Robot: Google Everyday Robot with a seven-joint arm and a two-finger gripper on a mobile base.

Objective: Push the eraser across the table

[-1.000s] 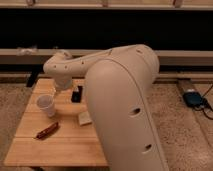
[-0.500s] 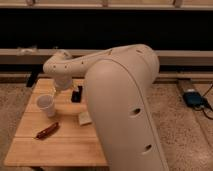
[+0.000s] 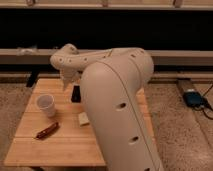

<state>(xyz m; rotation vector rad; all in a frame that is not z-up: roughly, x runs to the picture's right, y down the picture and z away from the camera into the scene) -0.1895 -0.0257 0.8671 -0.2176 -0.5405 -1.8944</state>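
The eraser (image 3: 76, 93) is a small black block lying on the far middle of the light wooden table (image 3: 60, 147). The white arm reaches from the right foreground over the table and bends down at its far end. The gripper (image 3: 68, 82) hangs just left of and behind the eraser, well above the table. It does not touch the eraser.
A white paper cup (image 3: 46, 105) stands at the table's left. A reddish-brown elongated object (image 3: 46, 130) lies in front of it. A pale beige flat piece (image 3: 83, 118) lies next to the arm. A blue object (image 3: 193, 97) lies on the floor at right. The arm hides the table's right part.
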